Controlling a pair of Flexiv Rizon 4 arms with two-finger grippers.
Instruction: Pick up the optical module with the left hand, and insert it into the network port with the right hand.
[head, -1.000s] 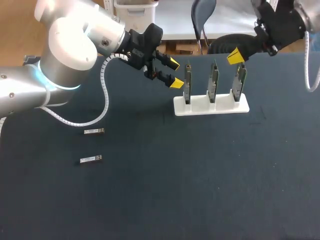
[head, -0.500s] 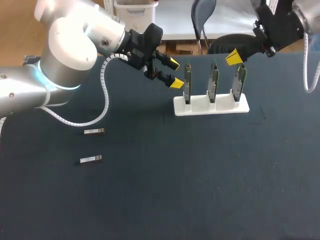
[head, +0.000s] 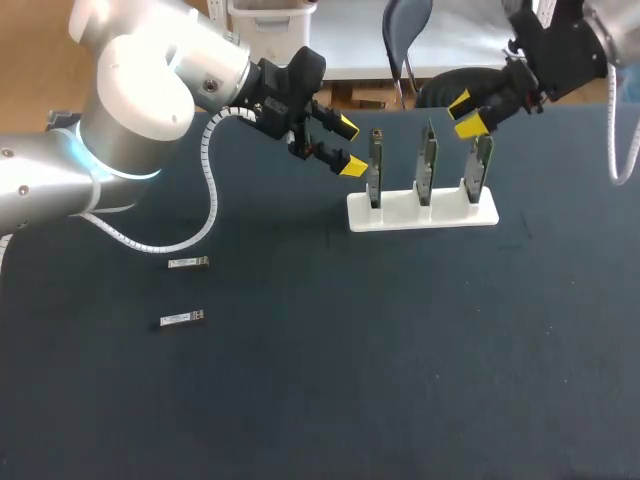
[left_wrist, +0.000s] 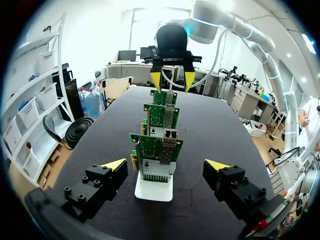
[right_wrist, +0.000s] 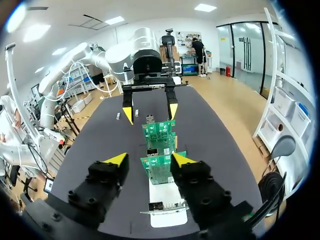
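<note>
Two small silver optical modules (head: 188, 263) (head: 183, 319) lie on the dark table at the left, also seen far off in the right wrist view (right_wrist: 118, 116). A white stand (head: 422, 212) holds three upright green network cards (head: 427, 160). My left gripper (head: 350, 146) hovers open just left of the leftmost card (left_wrist: 160, 150), which carries a metal port (left_wrist: 170, 136); the fingers hold nothing. My right gripper (head: 465, 115) hangs open above and behind the rightmost card (right_wrist: 159, 169), empty. Each wrist view shows the other gripper (left_wrist: 172, 80) (right_wrist: 150, 112) beyond the row of cards.
The stand sits near the table's far edge. A white spiral cable (head: 205, 215) trails from my left arm over the table behind the modules. The wide dark tabletop (head: 400, 350) stretches toward the front.
My right gripper's fingers have come apart from shut to open and shifted slightly left. The left arm, the cards and the modules have not moved.
</note>
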